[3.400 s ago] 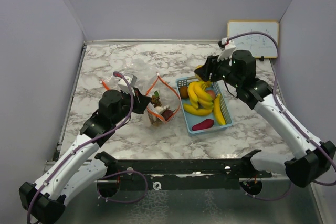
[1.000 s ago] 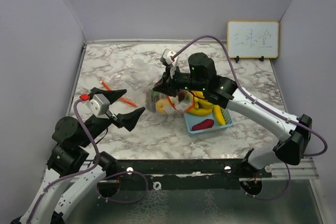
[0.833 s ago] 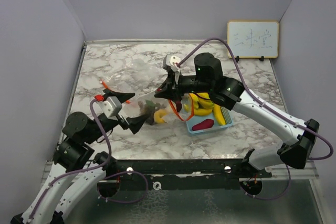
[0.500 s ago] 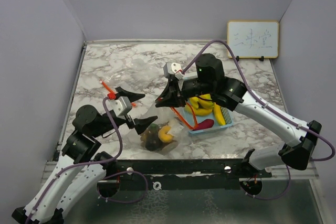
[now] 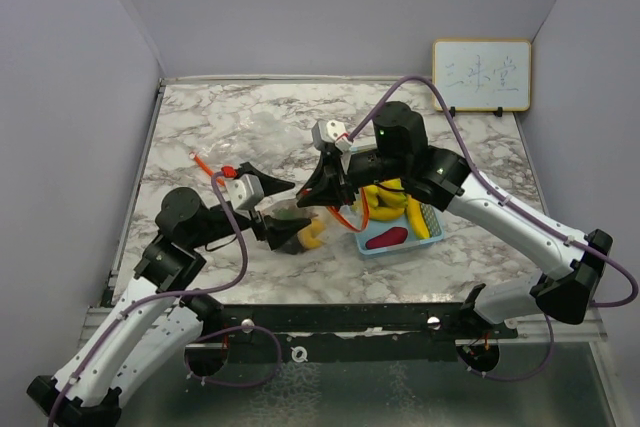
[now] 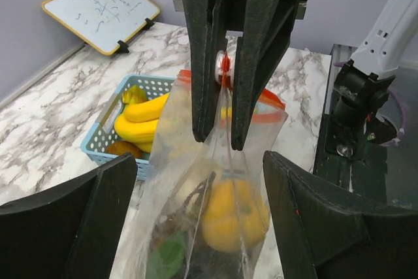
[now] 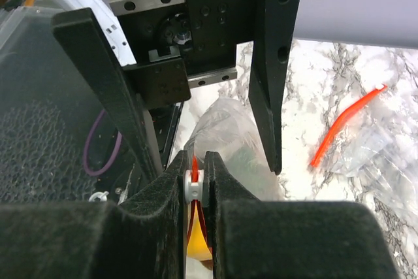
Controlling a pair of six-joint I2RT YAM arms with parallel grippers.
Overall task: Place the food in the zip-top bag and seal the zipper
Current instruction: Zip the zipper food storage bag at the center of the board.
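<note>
The clear zip-top bag [image 6: 215,207] hangs upright by its orange zipper top. My right gripper [image 7: 196,174] is shut on the bag's white zipper slider [image 7: 193,186], and also shows from above as the right gripper [image 5: 325,192]. Inside the bag sit a yellow piece of food [image 6: 235,217], a green leaf and dark pieces. My left gripper [image 6: 199,168] is open. Its fingers [image 6: 72,220] stand on either side of the bag's upper part with gaps to the plastic, seen from above as the left gripper [image 5: 298,207]. More food, yellow bananas [image 5: 385,197] and a magenta tuber [image 5: 388,238], lies in the basket.
The light-blue basket [image 5: 428,219] stands right of the bag. A loose orange strip [image 7: 346,125] and crumpled clear plastic [image 7: 385,155] lie on the marble at back left. A small whiteboard [image 5: 481,74] leans on the back right wall.
My left arm has swung in toward the bag, and its jaws now straddle it and have narrowed a little. The bag's lower part hangs farther back than half a second ago. The right gripper keeps its hold on the slider.
</note>
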